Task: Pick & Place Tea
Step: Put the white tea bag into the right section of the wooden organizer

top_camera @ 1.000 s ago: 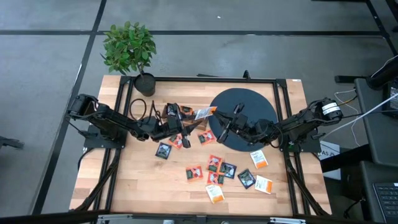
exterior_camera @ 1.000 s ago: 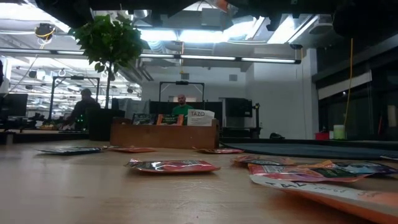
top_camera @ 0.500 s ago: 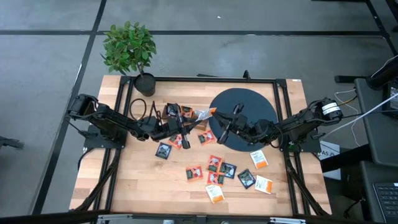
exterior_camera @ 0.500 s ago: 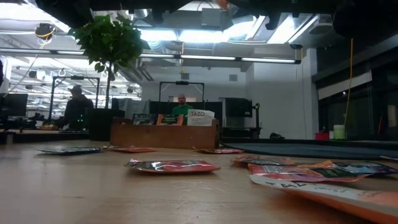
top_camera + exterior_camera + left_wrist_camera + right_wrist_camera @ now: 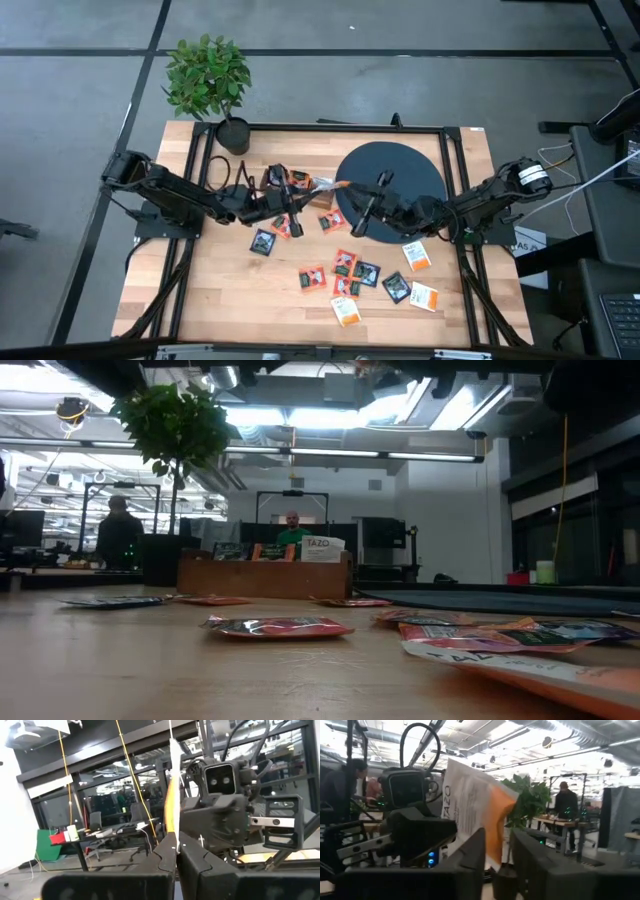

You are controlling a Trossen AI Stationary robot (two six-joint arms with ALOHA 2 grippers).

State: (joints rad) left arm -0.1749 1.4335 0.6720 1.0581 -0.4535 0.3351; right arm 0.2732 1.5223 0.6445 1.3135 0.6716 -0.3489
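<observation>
Moved since a second ago: my left arm has drawn back slightly toward its own side, and my right gripper has edged away over the disc.

Item 1, left gripper [image 5: 176, 851]: fingers pressed together on the lower edge of one white-and-orange sachet [image 5: 470, 805], held upright in the air between the tray and the black disc [image 5: 400, 165].

Item 2, right gripper [image 5: 499, 847]: faces the left one closely, fingers [image 5: 474, 862] standing apart on either side of the same sachet, apparently no longer pinching it. I judge this a hand-over, left side receiving.

Item 3, wooden tray [image 5: 265, 578]: at the table's far side, a few sachets already standing in it.

Item 4, loose sachets [image 5: 345, 265]: roughly a dozen lie flat on the table [image 5: 220, 290], most in a cluster at the near middle, a few close under my left arm.

Status: early. One sachet in transit, not yet set down; the bulk still to collect.

Views compared: the high view gives the layout, both arms meeting mid-table and the potted plant [image 5: 207, 75] at the far left corner, but leaves the grip unclear. The left wrist view shows the sachet edge-on rising from my closed fingers. The right wrist view shows its printed face and the gap. The low view shows the tray's contents and people beyond the table; no gripper appears in it.
</observation>
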